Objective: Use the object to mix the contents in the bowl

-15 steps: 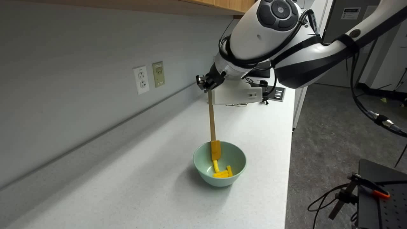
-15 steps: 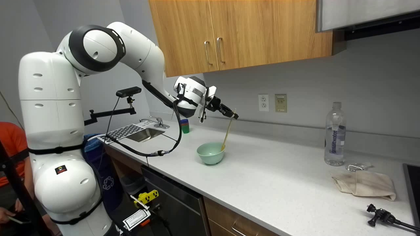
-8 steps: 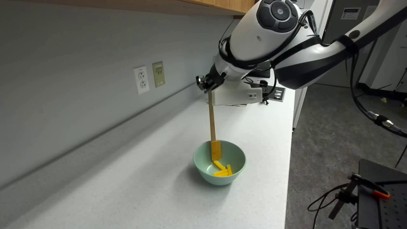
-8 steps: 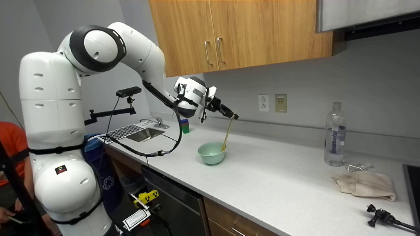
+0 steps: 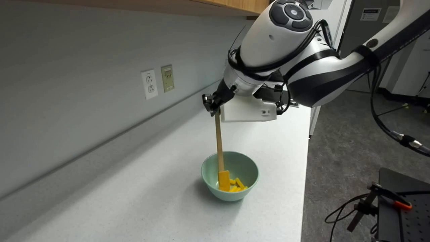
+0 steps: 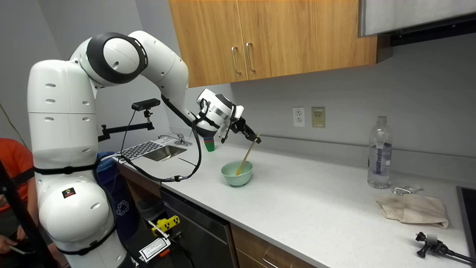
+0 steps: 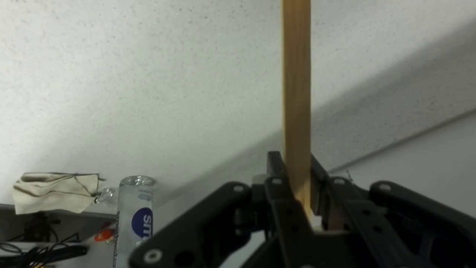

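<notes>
The object is a spatula with a long pale wooden handle (image 5: 219,141) and a yellow-orange blade (image 5: 224,180). It also shows in an exterior view (image 6: 247,154) and the wrist view (image 7: 296,85). My gripper (image 5: 213,108) is shut on the upper handle, above the teal-green bowl (image 5: 247,168); its fingers flank the handle in the wrist view (image 7: 295,160). The spatula leans, its blade low inside the bowl beside the contents, several bright yellow pieces (image 5: 239,183). The bowl (image 6: 237,181) stands upright on the counter. The near wall hides the pieces there. The bowl is outside the wrist view.
A water bottle (image 6: 380,160) and a folded cloth (image 6: 412,209) lie along the counter, with a black clamp mount (image 6: 433,245) near them. Stacked cups (image 6: 209,145) stand by the sink (image 6: 165,152). A wall runs behind the bowl, with wooden cabinets (image 6: 290,37) above.
My gripper has moved down with the spatula. The blade has gone from the bowl's inner side down to the yellow pieces, which have shifted. The bowl has slid slightly.
</notes>
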Controlling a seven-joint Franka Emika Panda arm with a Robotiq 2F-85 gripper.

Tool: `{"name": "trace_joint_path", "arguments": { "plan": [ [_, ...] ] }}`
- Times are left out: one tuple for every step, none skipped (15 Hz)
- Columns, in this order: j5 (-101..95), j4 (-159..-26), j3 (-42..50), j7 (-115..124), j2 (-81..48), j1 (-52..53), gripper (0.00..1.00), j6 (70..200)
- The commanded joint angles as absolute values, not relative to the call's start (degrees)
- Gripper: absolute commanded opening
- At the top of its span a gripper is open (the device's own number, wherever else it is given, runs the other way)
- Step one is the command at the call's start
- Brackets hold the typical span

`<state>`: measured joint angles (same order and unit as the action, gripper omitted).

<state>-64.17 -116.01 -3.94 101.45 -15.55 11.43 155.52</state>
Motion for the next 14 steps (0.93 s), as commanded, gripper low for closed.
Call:
{"name": "trace_joint_path", "arguments": {
  "plan": [
    [-56.3, -116.8, -5.5, 94.6, -15.8, 8.9, 0.04, 160.1],
    [-55.9, -116.7, -5.1, 94.0, -15.6, 9.1, 0.04, 159.6],
    [-57.0, -116.5, -4.3, 94.6, -15.3, 9.6, 0.04, 158.6],
    [-58.2, -116.3, -3.8, 95.3, -15.0, 9.9, 0.04, 158.0],
    [-60.0, -116.1, -3.0, 96.8, -14.7, 10.4, 0.04, 157.1],
    [-61.4, -116.0, -2.5, 97.5, -14.5, 10.7, 0.04, 156.7],
    [-63.9, -115.7, -1.7, 99.1, -14.4, 11.3, 0.04, 155.8],
    [-65.9, -115.4, -1.3, 100.1, -14.3, 11.5, 0.04, 155.1],
    [-68.4, -115.1, -0.8, 101.5, -14.2, 11.7, 0.04, 154.4],
    [-70.7, -114.8, -0.5, 102.9, -14.1, 11.8, 0.04, 153.7],
    [-72.3, -114.7, -0.4, 103.9, -14.0, 11.8, 0.04, 153.1],
    [-73.4, -114.6, -0.5, 104.4, -13.9, 11.7, 0.04, 152.6],
    [-74.0, -114.7, -0.7, 104.5, -13.8, 11.5, 0.04, 152.3],
    [-73.4, -115.1, -1.1, 103.6, -13.8, 11.2, 0.04, 152.4]
  ]
}}
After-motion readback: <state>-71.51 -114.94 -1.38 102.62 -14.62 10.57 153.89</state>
